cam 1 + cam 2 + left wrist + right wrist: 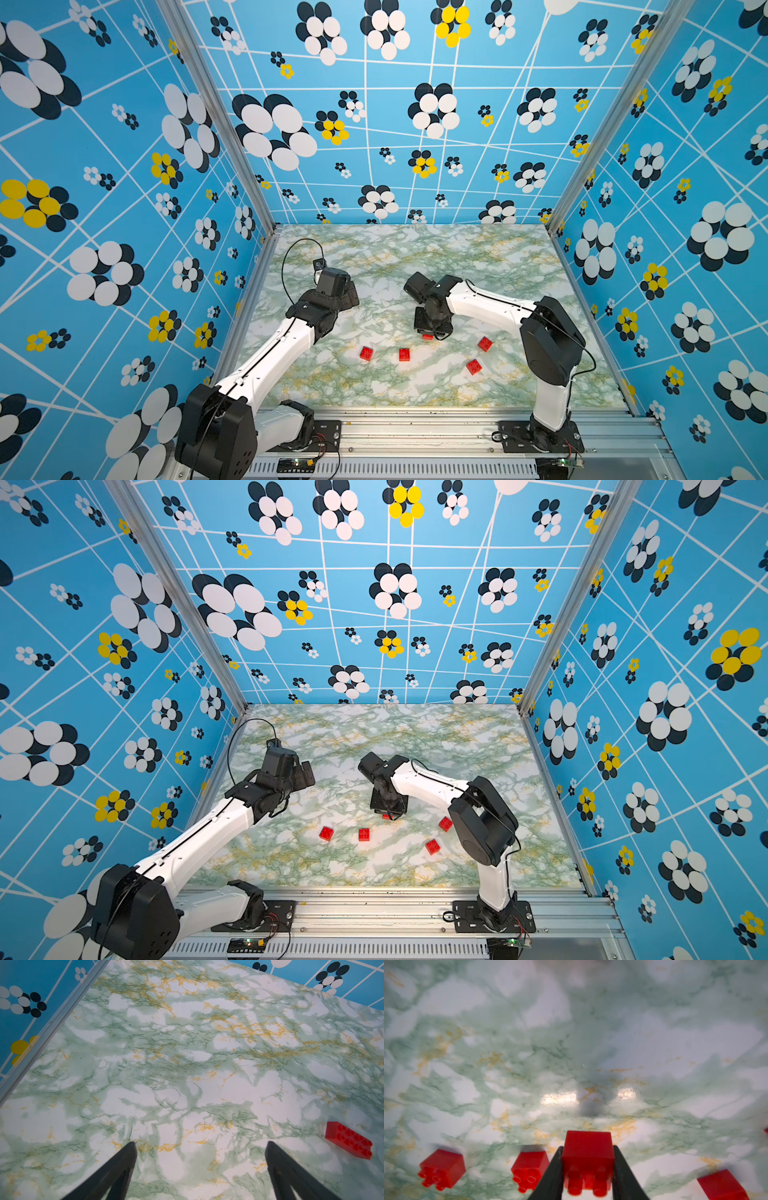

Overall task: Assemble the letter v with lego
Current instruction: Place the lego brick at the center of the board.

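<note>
Clamped in the right end effector point(588, 1147), one short lego brick point(588, 1153) sits toward the desk's point(415, 257) front edge. Left end effector point(201, 1142) gapes empty; four short bricks point(404, 354) and one long brick point(349, 1142) lie apart, unjoined.

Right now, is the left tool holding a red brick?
No, the left tool stands open and empty; the long brick lies apart.

The table point(415, 257) is marbled green and white. Two short bricks point(366, 353) point(404, 354) lie apart on it, on the left-arm side of the right fingers point(550, 1178). Two more short bricks point(484, 343) point(473, 366) lie on the opposite side. A long brick point(349, 1142) lies flat near the left fingers point(116, 1172), outside their gap.
</note>
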Tool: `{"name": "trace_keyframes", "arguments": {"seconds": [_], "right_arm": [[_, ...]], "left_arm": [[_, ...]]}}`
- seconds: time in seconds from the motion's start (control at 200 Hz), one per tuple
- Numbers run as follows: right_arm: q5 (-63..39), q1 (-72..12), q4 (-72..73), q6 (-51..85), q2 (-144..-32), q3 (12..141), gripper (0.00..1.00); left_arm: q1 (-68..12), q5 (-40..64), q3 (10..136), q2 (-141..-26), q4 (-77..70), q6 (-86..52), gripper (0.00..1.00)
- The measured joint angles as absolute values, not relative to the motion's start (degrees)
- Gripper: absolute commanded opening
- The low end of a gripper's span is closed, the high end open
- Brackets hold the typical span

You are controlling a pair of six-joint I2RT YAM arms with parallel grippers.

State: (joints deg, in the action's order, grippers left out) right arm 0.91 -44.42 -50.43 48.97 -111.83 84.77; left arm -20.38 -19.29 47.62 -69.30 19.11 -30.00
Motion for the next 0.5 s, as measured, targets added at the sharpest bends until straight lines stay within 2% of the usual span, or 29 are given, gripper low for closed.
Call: {"name": "trace_keyframes", "arguments": {"seconds": [0.195,0.355,0.415,0.5], "right_arm": [[1.1,-40.56,-54.22,42.54,-120.7,96.03,0.32],[1.15,-40.4,-55.57,40.42,-123.7,97.73,0.33],[1.15,-40.4,-56.18,39.97,-123.96,97.76,0.36],[1.15,-40.4,-56.6,39.7,-124.49,97.89,0.51]], "left_arm": [[-20.38,-19.29,47.62,-69.32,19.11,-30.0,0.98],[-20.38,-19.31,47.62,-69.32,19.11,-30.0,0.99],[-20.4,-19.31,47.62,-69.3,19.11,-30.0,0.98],[-20.38,-19.31,47.62,-69.3,19.11,-30.0,0.98]]}}
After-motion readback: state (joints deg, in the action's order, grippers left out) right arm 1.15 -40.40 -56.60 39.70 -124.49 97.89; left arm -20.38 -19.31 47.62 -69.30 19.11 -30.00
